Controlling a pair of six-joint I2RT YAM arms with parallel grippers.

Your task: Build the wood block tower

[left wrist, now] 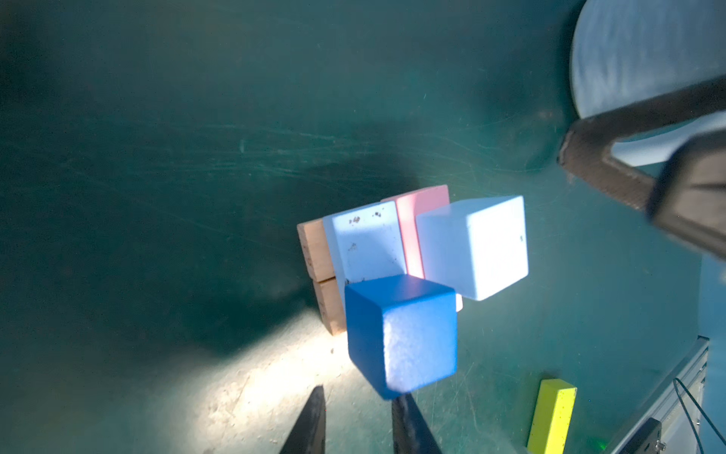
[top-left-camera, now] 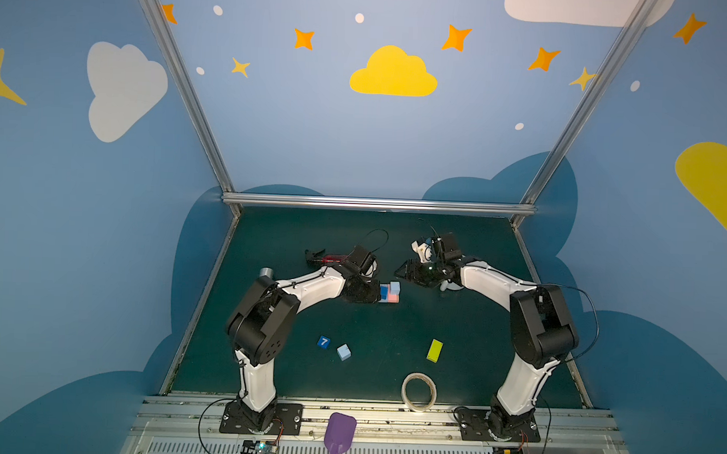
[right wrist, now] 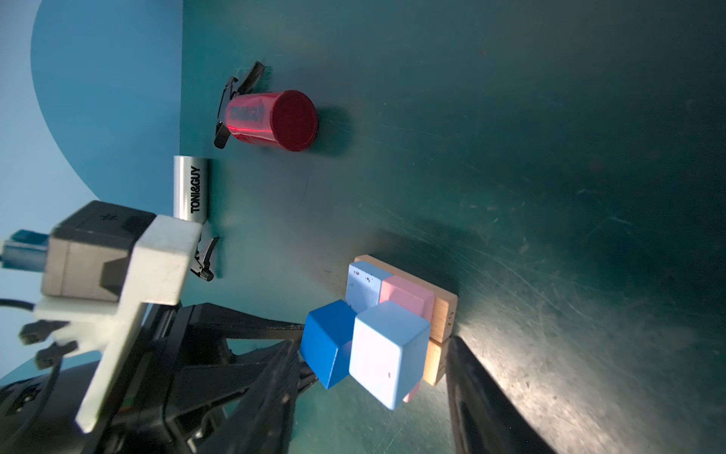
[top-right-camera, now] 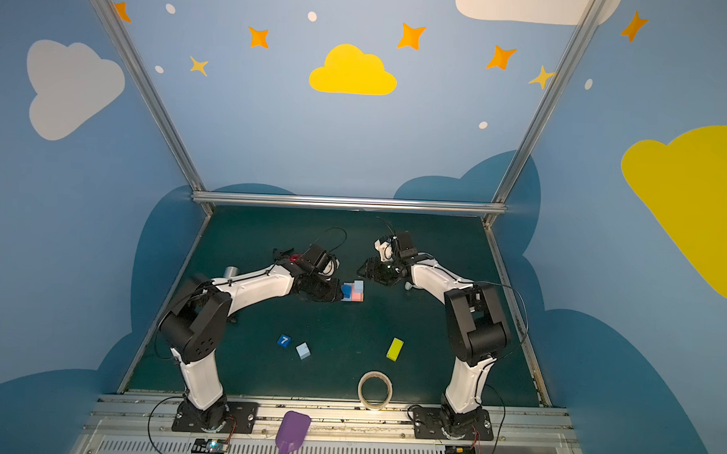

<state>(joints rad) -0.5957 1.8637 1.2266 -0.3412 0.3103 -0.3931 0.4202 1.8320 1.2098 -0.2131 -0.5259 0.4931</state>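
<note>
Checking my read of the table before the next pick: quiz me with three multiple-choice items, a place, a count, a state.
1. The yellow-green block lies: A inside the tape roll; B alone on the mat; C gripped.
2. Loose cubes off the stack: A one; B two; C four.
3. Right gripper: A open, empty; B shut on a cube; C shut on tape.
Key: B, bare mat round it; B, the "7" cube and a light-blue cube beside it; A, jaws apart, clear of the stack.

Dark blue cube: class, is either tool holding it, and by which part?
Cannot be told: the dark blue cube tilts at the tips of the left tool, grip unclear. The right tool holds nothing.
</note>
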